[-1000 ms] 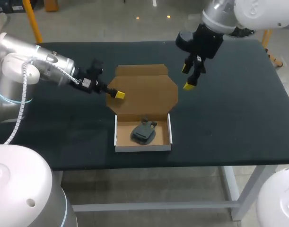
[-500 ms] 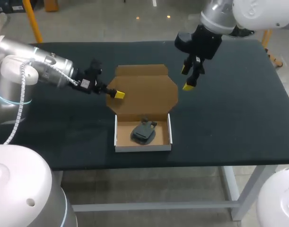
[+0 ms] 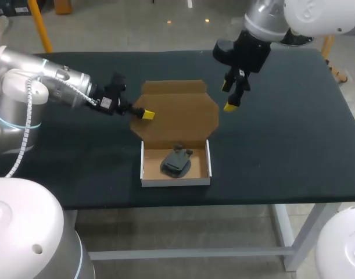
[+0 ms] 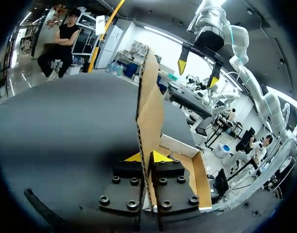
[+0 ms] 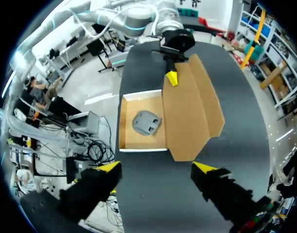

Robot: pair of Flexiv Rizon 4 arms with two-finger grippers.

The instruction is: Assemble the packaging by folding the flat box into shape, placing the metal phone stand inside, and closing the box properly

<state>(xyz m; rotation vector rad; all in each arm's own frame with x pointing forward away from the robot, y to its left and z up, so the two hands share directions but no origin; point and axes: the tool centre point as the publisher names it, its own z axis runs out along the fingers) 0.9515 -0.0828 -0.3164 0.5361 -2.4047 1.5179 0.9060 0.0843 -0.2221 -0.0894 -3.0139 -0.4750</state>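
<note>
Left jaws still pinching the flat brown cardboard lid (image 3: 180, 113) by its edge, right jaws spread, nudged slightly leftward near its corner, dark grey metal phone stand (image 3: 176, 161) unmoved in the white-walled box tray (image 3: 176, 182).

You have free passage over the bare table (image 3: 282, 145) right of the box (image 3: 176, 181), while the phone stand (image 3: 176, 161) occupies its tray and the lid (image 3: 183, 116) behind, pinched by the left gripper (image 3: 147, 115), lies below the right gripper (image 3: 229, 96) with 2 fingers spread.

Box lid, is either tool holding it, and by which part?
Yes. The left tool pinches the box lid by its left edge; the right tool is open, holding nothing.
</note>
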